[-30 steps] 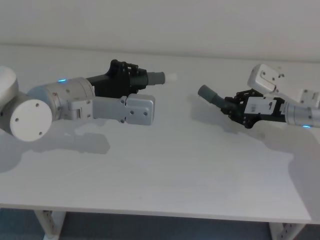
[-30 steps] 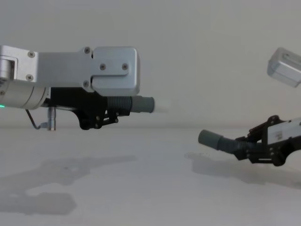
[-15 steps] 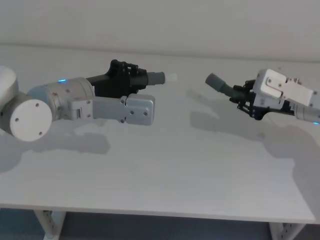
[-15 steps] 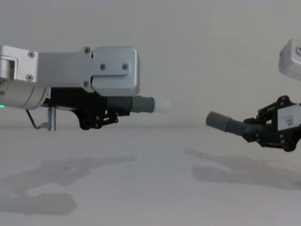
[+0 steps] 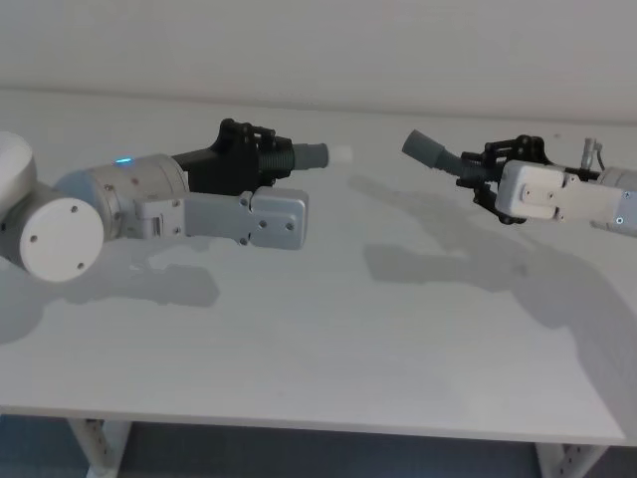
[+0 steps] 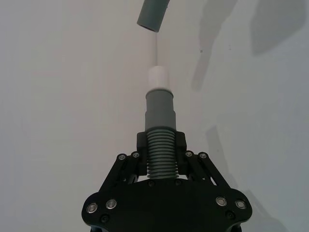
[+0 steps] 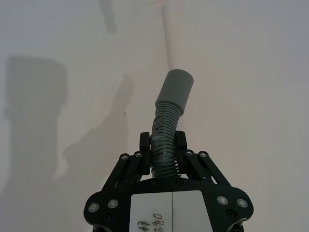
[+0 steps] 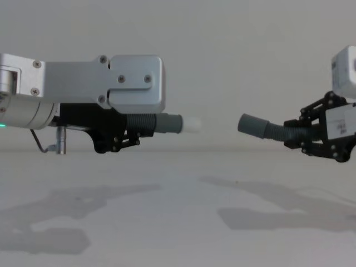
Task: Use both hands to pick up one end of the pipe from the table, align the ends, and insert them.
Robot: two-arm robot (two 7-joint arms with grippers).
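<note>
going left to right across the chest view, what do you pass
left gripper → short pipe's grey collar → its white tip → open gap → long pipe's grey cuff → right gripper

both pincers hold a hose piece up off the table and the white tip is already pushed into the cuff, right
Not quite. Both pincers do hold their pieces off the table, but the white tip is not in the cuff yet. The chest view shows a clear gap between them, the two ends facing each other at about the same height. The left pincer grips the short piece, the right pincer the long one.
</note>
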